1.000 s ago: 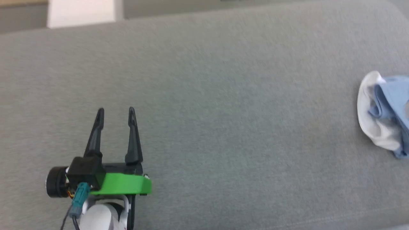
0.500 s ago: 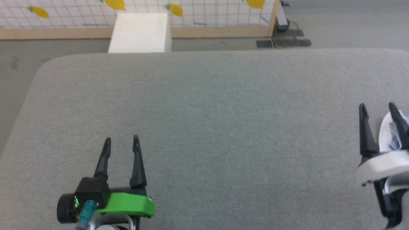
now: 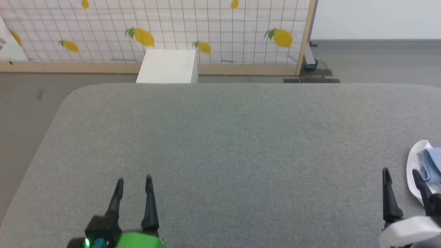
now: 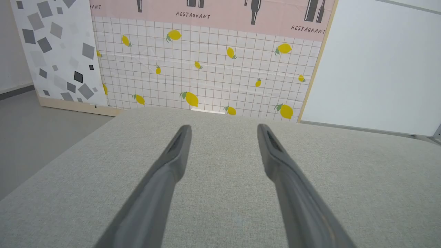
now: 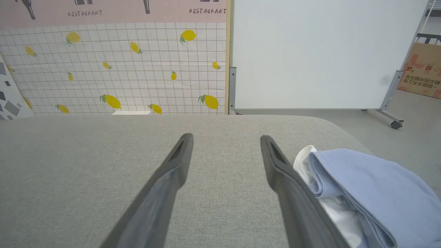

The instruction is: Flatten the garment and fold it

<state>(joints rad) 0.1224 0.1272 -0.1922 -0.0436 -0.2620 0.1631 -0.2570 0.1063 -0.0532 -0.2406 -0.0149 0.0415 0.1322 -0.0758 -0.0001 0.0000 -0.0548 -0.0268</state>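
Observation:
The garment (image 3: 427,168) is a bunched light blue T-shirt with a white part showing, lying at the far right of the grey padded surface (image 3: 234,137) and cut off by the head view's edge. In the right wrist view the garment (image 5: 358,189) lies just right of my right fingers. My right gripper (image 3: 399,175) stands open beside it, holding nothing; in its own view the right gripper (image 5: 225,138) has bare grey fabric between its tips. My left gripper (image 3: 134,181) is open over bare surface at the lower left, far from the garment. The left gripper (image 4: 223,128) is empty.
A white box (image 3: 167,66) stands on the floor behind the surface's far edge. A lemon-patterned screen (image 3: 165,31) runs along the back. Grey floor lies left of the surface's rounded left corner. A white board (image 5: 320,51) on a wheeled stand is at the right.
The head camera has tilted up, so the back screen and floor have come into view. The right gripper has entered the view beside the garment. Both grippers stay open.

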